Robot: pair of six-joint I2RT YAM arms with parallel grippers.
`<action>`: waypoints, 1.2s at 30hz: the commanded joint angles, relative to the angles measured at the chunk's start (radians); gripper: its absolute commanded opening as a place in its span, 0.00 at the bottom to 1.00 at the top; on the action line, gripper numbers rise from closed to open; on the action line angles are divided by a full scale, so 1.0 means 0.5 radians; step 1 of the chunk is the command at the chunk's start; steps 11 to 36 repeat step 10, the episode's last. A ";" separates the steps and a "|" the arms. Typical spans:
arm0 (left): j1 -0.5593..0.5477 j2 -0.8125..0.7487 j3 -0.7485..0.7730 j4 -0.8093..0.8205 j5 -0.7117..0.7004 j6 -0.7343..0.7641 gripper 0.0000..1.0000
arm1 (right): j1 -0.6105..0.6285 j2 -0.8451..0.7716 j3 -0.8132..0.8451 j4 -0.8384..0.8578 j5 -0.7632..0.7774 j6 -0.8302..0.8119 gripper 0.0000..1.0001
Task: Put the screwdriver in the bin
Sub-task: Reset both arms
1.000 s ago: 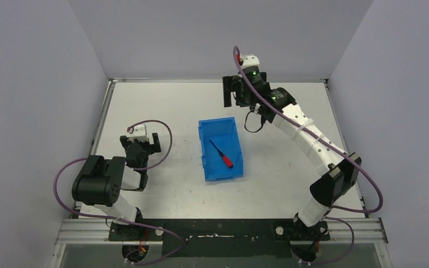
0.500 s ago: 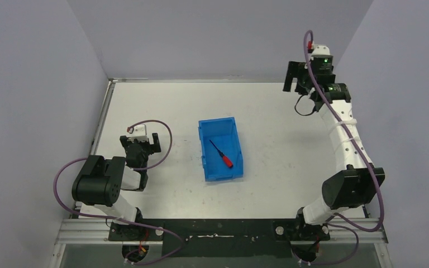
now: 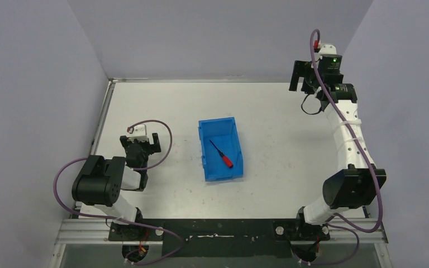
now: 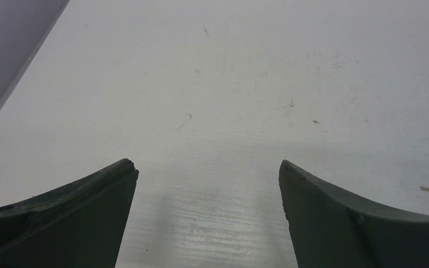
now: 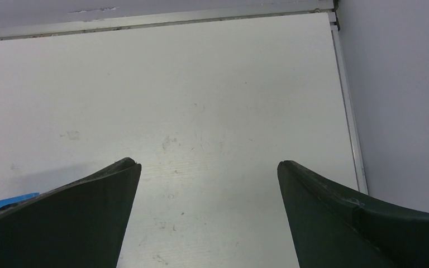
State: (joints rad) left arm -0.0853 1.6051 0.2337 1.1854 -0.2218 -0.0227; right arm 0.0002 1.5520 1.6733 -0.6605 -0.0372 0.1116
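Note:
The blue bin stands in the middle of the table. The screwdriver, with red handle and thin black shaft, lies diagonally on the bin's floor. My right gripper is open and empty, raised at the far right corner, well away from the bin; in the right wrist view a sliver of the blue bin shows at the left edge. My left gripper is open and empty, low over the table left of the bin; the left wrist view shows only bare table between the fingers.
Grey walls enclose the table on the left, back and right. The table's metal edge strip runs along the right side near my right gripper. Purple cables loop around both arms.
My right arm has swung from behind the bin to the far right corner, most of it in the first half second. The left arm, bin and screwdriver have not moved.

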 commanded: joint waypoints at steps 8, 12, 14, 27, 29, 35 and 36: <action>0.008 0.008 0.039 0.053 -0.007 -0.022 0.97 | 0.007 -0.035 0.035 0.107 -0.032 -0.006 1.00; 0.008 0.010 0.039 0.054 -0.007 -0.022 0.97 | 0.008 -0.030 0.035 0.103 -0.024 -0.010 1.00; 0.008 0.010 0.039 0.054 -0.007 -0.022 0.97 | 0.008 -0.030 0.035 0.103 -0.024 -0.010 1.00; 0.008 0.010 0.039 0.054 -0.007 -0.022 0.97 | 0.008 -0.030 0.035 0.103 -0.024 -0.010 1.00; 0.008 0.010 0.039 0.054 -0.007 -0.022 0.97 | 0.008 -0.030 0.035 0.103 -0.024 -0.010 1.00; 0.008 0.010 0.039 0.054 -0.007 -0.022 0.97 | 0.008 -0.030 0.035 0.103 -0.024 -0.010 1.00; 0.008 0.010 0.039 0.054 -0.007 -0.022 0.97 | 0.008 -0.030 0.035 0.103 -0.024 -0.010 1.00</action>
